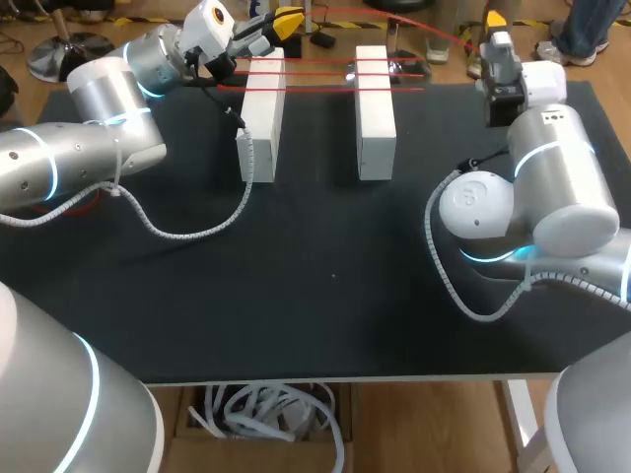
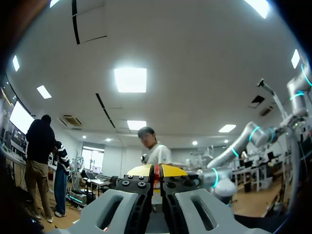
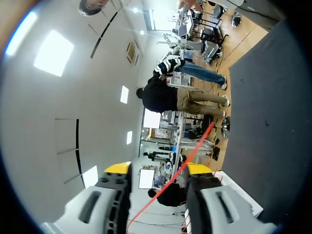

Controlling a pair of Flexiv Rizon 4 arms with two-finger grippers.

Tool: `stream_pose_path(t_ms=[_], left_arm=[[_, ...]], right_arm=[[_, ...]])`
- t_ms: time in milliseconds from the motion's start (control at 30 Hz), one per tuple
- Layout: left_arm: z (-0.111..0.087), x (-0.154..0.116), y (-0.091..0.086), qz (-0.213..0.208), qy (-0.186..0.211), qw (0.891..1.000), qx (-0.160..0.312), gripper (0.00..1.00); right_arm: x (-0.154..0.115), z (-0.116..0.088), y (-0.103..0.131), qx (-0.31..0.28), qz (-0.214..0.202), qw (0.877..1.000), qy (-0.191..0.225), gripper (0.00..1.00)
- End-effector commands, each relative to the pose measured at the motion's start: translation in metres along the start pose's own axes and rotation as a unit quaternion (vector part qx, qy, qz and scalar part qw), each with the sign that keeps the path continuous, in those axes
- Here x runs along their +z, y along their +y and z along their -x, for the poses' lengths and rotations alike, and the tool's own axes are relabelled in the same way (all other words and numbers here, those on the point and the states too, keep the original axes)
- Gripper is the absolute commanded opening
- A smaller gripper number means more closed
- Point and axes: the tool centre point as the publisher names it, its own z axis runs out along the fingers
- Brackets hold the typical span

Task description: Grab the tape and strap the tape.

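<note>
Grey shoulder housings of both arms filled the six o'clock corners of the head view, the left arm (image 1: 89, 148) reaching up toward eleven o'clock and the right arm (image 1: 552, 187) toward one o'clock over the black table (image 1: 325, 296).

At twelve o'clock stood two white blocks, the left block (image 1: 261, 118) and the right block (image 1: 375, 113), well apart and parallel. The red tape (image 1: 315, 74) lay across their far ends in several taut strands, and one more strand ran off toward the right arm's end.

The left gripper (image 2: 156, 170) sat just past the far end of the left block. Its wrist view showed the yellow tips pressed together with a sliver of red tape pinched between them. The right gripper (image 3: 158, 169) hung past the table's one o'clock corner, its fingers spread wide. A red strand passed through the gap, close to one tip, and I could not tell whether it touched.

The tape looked thin, light and limp, likely sticky on one face. It would hold a line only under tension and might twist, crease or cling to a finger if let slack. I judged the best hold to be a flat pinch across its width on the free span, near a block, keeping it pulled straight.
</note>
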Motion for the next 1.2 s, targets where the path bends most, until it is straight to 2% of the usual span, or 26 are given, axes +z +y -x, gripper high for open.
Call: stream_pose_path(t_ms=[33, 233, 300, 600, 1000, 1200], left_arm=[[0.001, -0.001, 0.001, -0.001, 0.002, 1.0, 0.0, 0.0], [0.001, -0.001, 0.001, -0.001, 0.002, 1.0, 0.0, 0.0], [0.001, -0.001, 0.001, -0.001, 0.002, 1.0, 0.0, 0.0], [0.001, -0.001, 0.001, -0.001, 0.002, 1.0, 0.0, 0.0], [0.001, -0.001, 0.001, -0.001, 0.002, 1.0, 0.0, 0.0], [0.001, -0.001, 0.001, -0.001, 0.002, 1.0, 0.0, 0.0]], right_arm=[[0.0, -0.003, 0.002, -0.003, 0.001, 1.0, -0.005, 0.36], [0.0, -0.002, 0.001, -0.007, -0.002, 1.0, -0.005, 0.4], [-0.001, -0.003, 0.0, -0.008, -0.003, 1.0, -0.005, 0.36], [-0.004, -0.001, -0.008, -0.012, -0.019, 1.0, -0.004, 0.35], [-0.009, 0.002, -0.006, -0.021, -0.022, 1.0, -0.008, 0.36], [-0.009, 0.001, -0.005, -0.024, -0.018, 1.0, -0.006, 0.29]])
